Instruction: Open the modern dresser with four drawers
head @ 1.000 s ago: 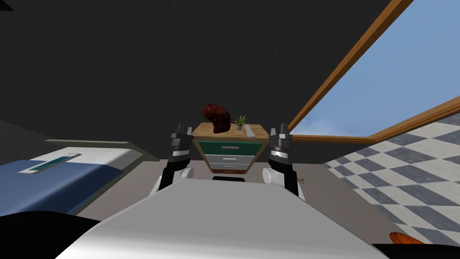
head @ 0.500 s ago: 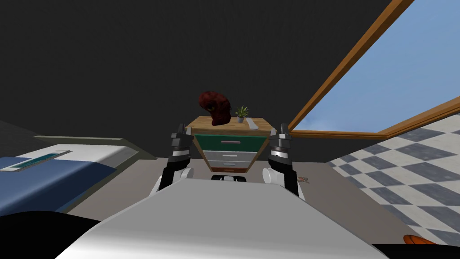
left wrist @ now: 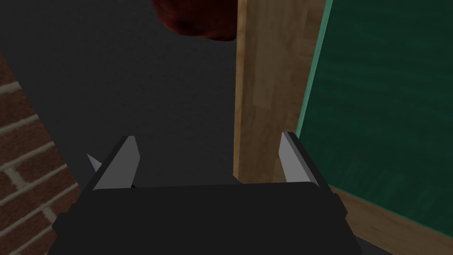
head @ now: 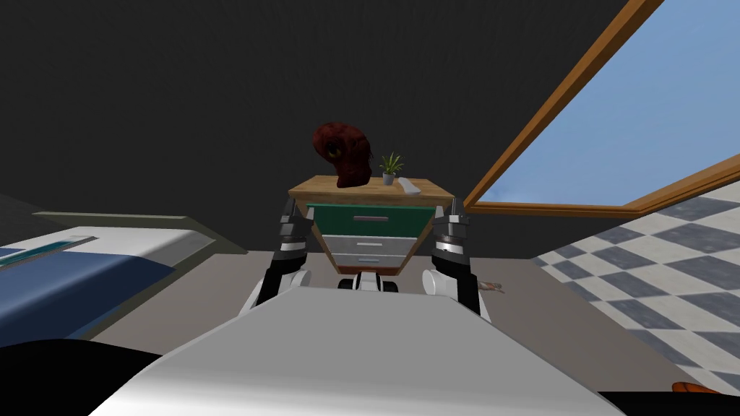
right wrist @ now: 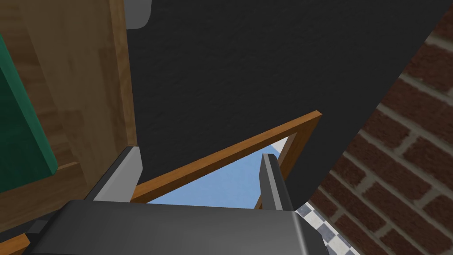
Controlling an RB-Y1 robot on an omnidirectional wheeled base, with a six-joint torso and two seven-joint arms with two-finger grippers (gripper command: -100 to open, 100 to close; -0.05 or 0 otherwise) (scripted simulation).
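Head view: the dresser (head: 311, 191) stands between the left gripper (head: 295, 211) and right gripper (head: 452, 211), bottom hidden, seen drawers (head: 368, 217) shut; the dark red lump (head: 345, 162) at its top's back edge is hard to make out. Left wrist view: fingers wide apart by its wooden corner. Right wrist view: the same.

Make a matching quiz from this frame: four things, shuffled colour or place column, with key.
Things:
1. top drawer
2. second drawer
3. potted plant
4. bed

Colour or place:
A. blue cover, on the robot's left
B. green front
C. on the dresser top, to the right of the dark red head-shaped object
D. light grey front

Pairs: 1-B, 2-D, 3-C, 4-A
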